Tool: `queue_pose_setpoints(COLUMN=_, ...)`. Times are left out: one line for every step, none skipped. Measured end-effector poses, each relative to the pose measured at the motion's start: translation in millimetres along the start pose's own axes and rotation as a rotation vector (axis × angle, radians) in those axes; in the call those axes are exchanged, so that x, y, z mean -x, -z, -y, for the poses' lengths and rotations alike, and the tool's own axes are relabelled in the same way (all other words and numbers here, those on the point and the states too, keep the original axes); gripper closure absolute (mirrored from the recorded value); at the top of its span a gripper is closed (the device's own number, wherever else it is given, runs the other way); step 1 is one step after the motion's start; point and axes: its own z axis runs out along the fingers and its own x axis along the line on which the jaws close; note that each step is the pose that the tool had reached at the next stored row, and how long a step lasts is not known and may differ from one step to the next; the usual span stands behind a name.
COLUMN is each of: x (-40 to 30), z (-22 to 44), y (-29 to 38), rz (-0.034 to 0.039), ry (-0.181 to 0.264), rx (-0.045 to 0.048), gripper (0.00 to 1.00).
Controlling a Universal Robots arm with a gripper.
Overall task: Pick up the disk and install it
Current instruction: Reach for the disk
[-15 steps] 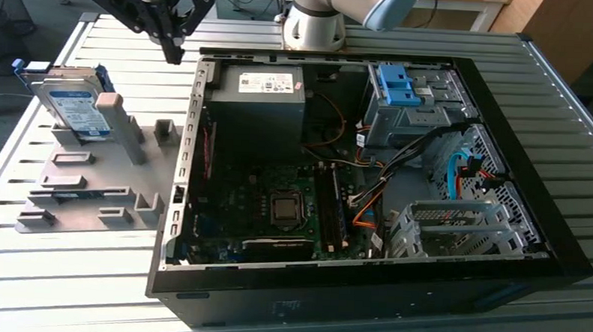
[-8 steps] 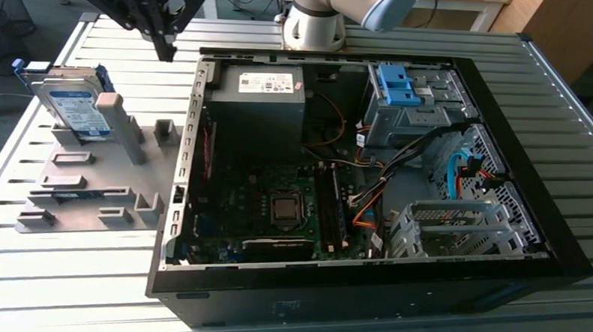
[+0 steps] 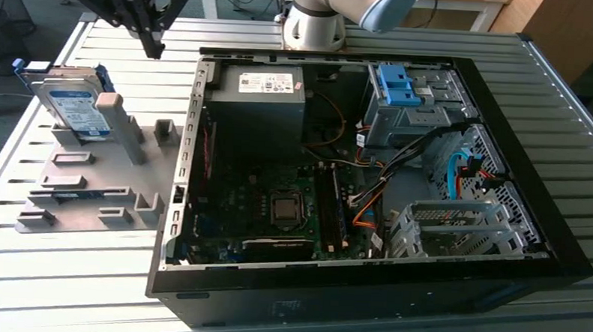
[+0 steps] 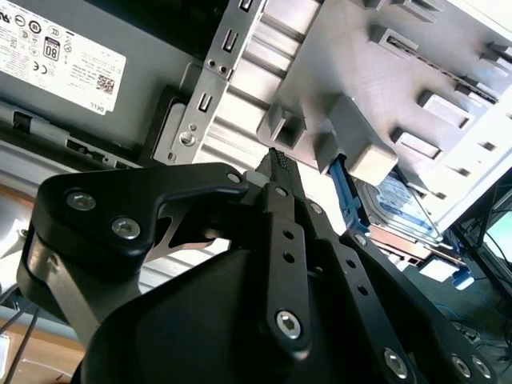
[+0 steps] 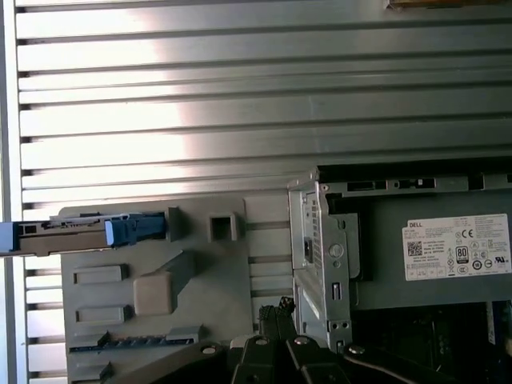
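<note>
Exterior view is showing the gripper (image 3: 154, 49) clenched and empty, hovering on the far side of the disk (image 3: 74, 107). Coming down clenched, it is likely risking toppling the leaning disk rather than straddling it.

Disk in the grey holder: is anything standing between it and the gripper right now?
Nothing visible does. The gripper hangs in open air, off the disk's side toward the computer case. A grey upright post stands by the disk's labelled face, not in between.

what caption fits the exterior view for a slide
End effector hovers near the disk propped in a grey fixture beside the open computer case
</note>
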Motion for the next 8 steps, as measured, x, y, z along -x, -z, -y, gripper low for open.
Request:
queue_pose_setpoints(x=-1.0, z=-0.1, y=0.0, rz=0.0000, ry=0.000, rx=0.0000, gripper=0.89)
queue_pose_setpoints(x=-1.5, z=-0.1, y=0.0, rz=0.0000, ry=0.000, rx=0.0000, gripper=0.89)
queue_pose_setpoints(x=-1.6, z=-0.1, y=0.0, rz=0.0000, ry=0.000, rx=0.0000, gripper=0.89)
queue_pose_setpoints(x=-1.6, z=-0.1, y=0.0, rz=0.0000, ry=0.000, rx=0.0001, gripper=0.89)
queue_pose_setpoints(x=-1.7, z=-0.1, y=0.0, rz=-0.0001, ry=0.000, rx=-0.0001, gripper=0.89)
queue_pose_setpoints(x=-1.7, z=-0.1, y=0.0, rz=-0.0001, ry=0.000, rx=0.0000, gripper=0.89)
queue_pose_setpoints(x=-1.7, z=-0.1, y=0.0, rz=-0.0001, ry=0.000, rx=0.0000, gripper=0.89)
queue_pose_setpoints(x=-1.8, z=-0.1, y=0.0, rz=-0.0001, ry=0.000, rx=0.0000, gripper=0.89)
